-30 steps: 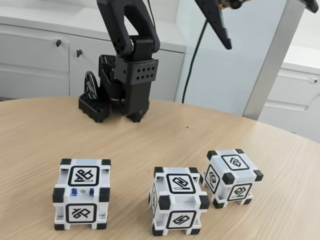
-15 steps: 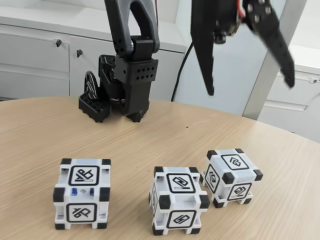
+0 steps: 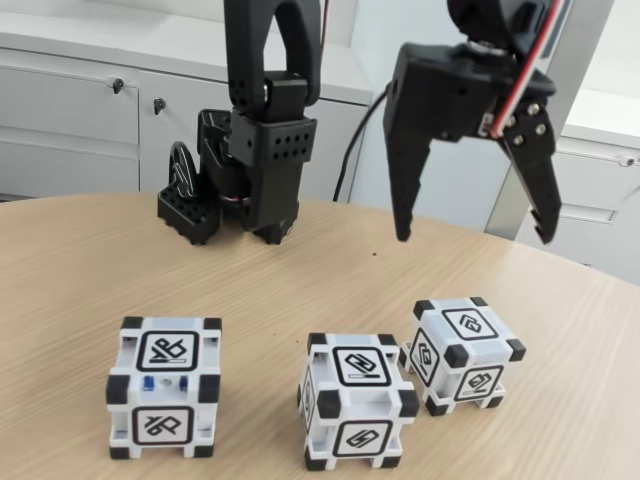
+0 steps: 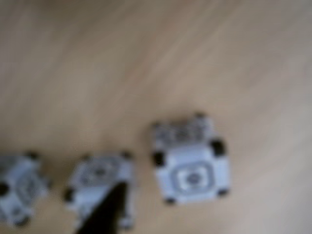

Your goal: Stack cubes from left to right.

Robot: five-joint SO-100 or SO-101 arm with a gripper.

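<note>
Three white cubes with black corners stand in a row on the wooden table. In the fixed view they are the left cube, the middle cube and the right cube; the middle and right ones nearly touch. My black gripper hangs open in the air above the right cube, its fingers spread wide and holding nothing. The blurred wrist view looks down on one cube, a second cube and a third cube, with one dark fingertip over the second.
The arm's black base stands at the back of the table. White cabinets and a grey post stand behind. The table's curved edge runs down the right side.
The gripper has come down from the top of the fixed view to hang above the right cube, fingers now pointing down and spread. The cubes have not moved.
</note>
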